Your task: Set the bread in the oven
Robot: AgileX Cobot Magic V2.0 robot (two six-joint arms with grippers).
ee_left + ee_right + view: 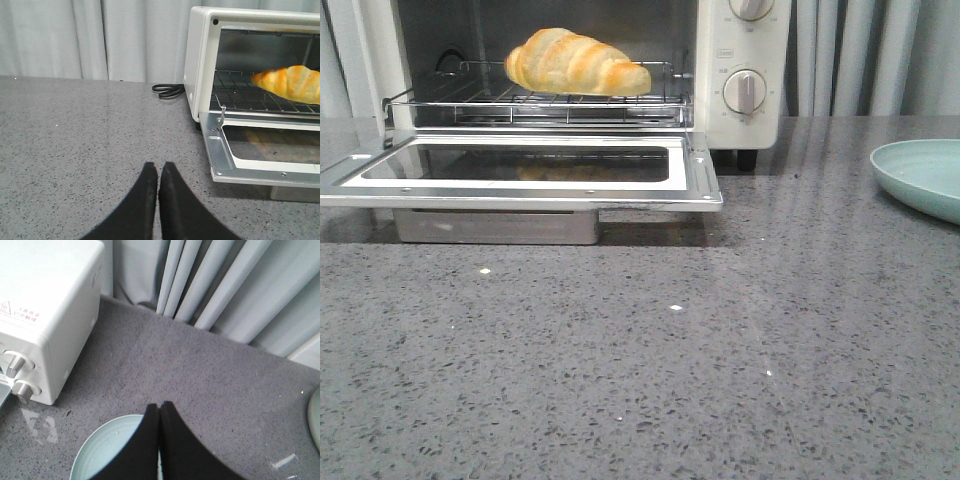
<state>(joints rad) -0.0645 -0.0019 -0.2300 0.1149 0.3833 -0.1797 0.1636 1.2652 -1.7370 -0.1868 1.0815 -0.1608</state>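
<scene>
Front view: bread (577, 63) rests on the wire rack (535, 98) inside the oven (740, 70); placement appears complete, door (520, 170) remains down. Grey speckled surface (670, 350) carries a pale green plate (922, 176).

Left wrist view: left tool (158, 172) closed, empty; curtain (90, 37) behind.

Right wrist view: right tool (160, 412) closed, empty, above the plate.

A golden-yellow, croissant-shaped bread (576, 63) with browner orange stripes and tapered ends lies on its side on the wire rack inside a cream-white toaster oven (740, 125). The oven's glass-windowed door (520, 170) hangs fully open, lying flat above the grey countertop. Two round knobs sit on its right-hand panel.
</scene>
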